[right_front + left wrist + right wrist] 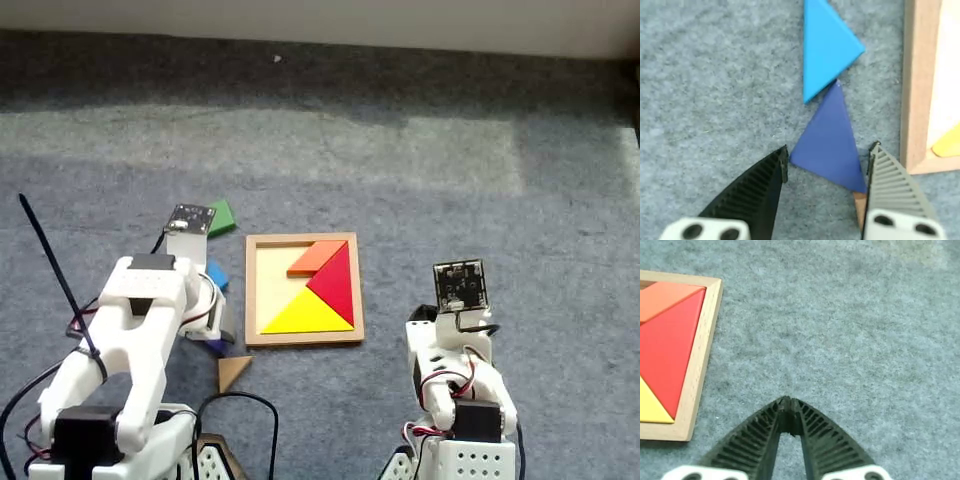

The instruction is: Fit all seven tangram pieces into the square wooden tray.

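Left claw point(829, 152) wide open astride dark blue triangular piece point(832, 137), square wooden tray point(300, 341) at 3 o'clock; right claw point(790, 405) closed, empty.

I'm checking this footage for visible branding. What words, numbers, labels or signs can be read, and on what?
No text can be read.
wooden tray, red triangle, grey carpet: no print on them.
left camera board and right camera board: any marks are too small to read.
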Robot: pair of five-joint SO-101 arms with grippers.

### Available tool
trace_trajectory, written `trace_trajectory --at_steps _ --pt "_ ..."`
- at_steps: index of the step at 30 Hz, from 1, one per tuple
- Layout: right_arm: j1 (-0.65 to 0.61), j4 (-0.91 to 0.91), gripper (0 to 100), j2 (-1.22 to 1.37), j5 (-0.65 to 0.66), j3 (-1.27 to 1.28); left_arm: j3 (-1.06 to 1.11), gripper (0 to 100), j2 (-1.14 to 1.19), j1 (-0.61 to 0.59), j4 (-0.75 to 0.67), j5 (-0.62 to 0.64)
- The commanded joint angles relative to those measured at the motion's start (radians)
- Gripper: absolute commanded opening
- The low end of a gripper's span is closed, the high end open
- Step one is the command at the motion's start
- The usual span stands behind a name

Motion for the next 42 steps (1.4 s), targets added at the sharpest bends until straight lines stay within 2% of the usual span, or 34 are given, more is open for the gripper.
trace_trajectory --at_steps 1,5,9,12,15,18,23,27,31,36,42 --pt "0.013 -0.022 1.3 -0.013 0.009 0.131 -0.012 26 0.03 0.021 -0.009 0.011" --pt "0.013 -0.022 1.3 -0.013 0.009 0.131 -0.093 20 0.145 0.03 0.006 0.008" --pt "0.013 -0.022 1.3 -0.013 0.011 0.131 -0.189 20 0.263 0.058 0.057 0.005" --pt "0.013 -0.022 1.3 -0.013 0.011 0.131 -0.213 19 0.285 0.062 0.063 0.005" --pt "0.013 -0.022 1.3 -0.013 0.011 0.131 -0.216 13 0.282 0.064 0.061 0.003" --pt "0.013 -0.022 1.3 -0.013 0.012 0.131 -0.206 11 0.232 0.064 0.063 -0.003" --pt "0.013 -0.022 1.3 -0.013 0.011 0.131 -0.191 11 0.05 0.061 0.124 -0.117" --pt "0.013 -0.022 1.3 -0.013 0.011 0.131 -0.2 11 -0.082 0.061 0.138 -0.158" --pt "0.013 -0.022 1.3 -0.013 0.011 0.131 -0.248 11 -0.119 0.085 0.14 -0.222" --pt "0.013 -0.022 1.3 -0.013 0.011 0.131 -0.364 11 -0.015 0.145 0.141 -0.279" --pt "0.013 -0.022 1.3 -0.013 0.011 0.131 -0.567 11 0.22 0.229 0.141 -0.284"
